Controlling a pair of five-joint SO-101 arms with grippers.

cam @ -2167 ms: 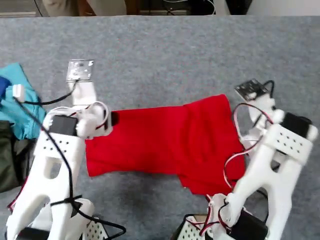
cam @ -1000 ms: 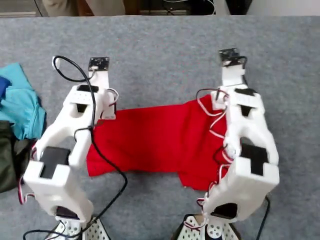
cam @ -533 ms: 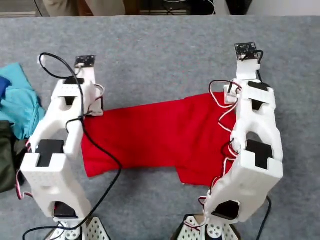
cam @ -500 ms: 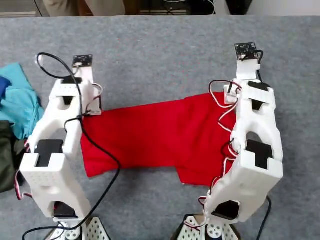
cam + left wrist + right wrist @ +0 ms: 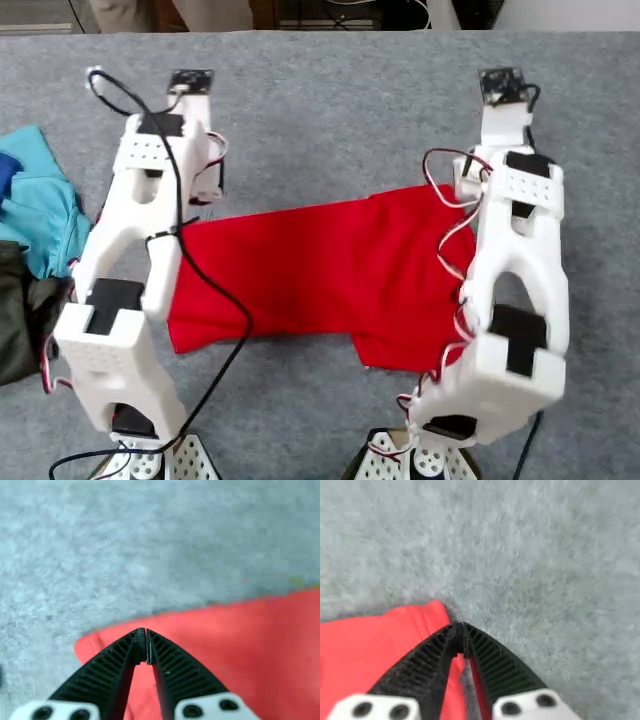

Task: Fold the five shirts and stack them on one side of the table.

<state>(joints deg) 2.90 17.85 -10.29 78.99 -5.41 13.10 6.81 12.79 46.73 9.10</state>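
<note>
We see the red shirt [image 5: 310, 280] spread flat on the grey table covering [image 5: 330, 110], a wide band of cloth with one lower flap jutting toward the arm bases. In the high view its far edge runs between the two arms.

At the shirt's far corner on the left side, the left gripper [image 5: 141, 632] has its jaws pressed together tip to tip above the hem, and the cloth lies flat below them. The left arm [image 5: 140, 230] stretches over that end of the shirt.

At the shirt's other far corner, the right gripper [image 5: 461, 629] also has its jaws drawn together, meeting at the very point of the corner, with red showing between the fingers behind the tips. The right arm [image 5: 515, 260] covers that end of the shirt.

Beyond the shirt's left end, apart from it, we see a teal shirt [image 5: 40, 210] bunched at the table's edge, with a dark garment [image 5: 20, 320] touching it on the near side.
</note>
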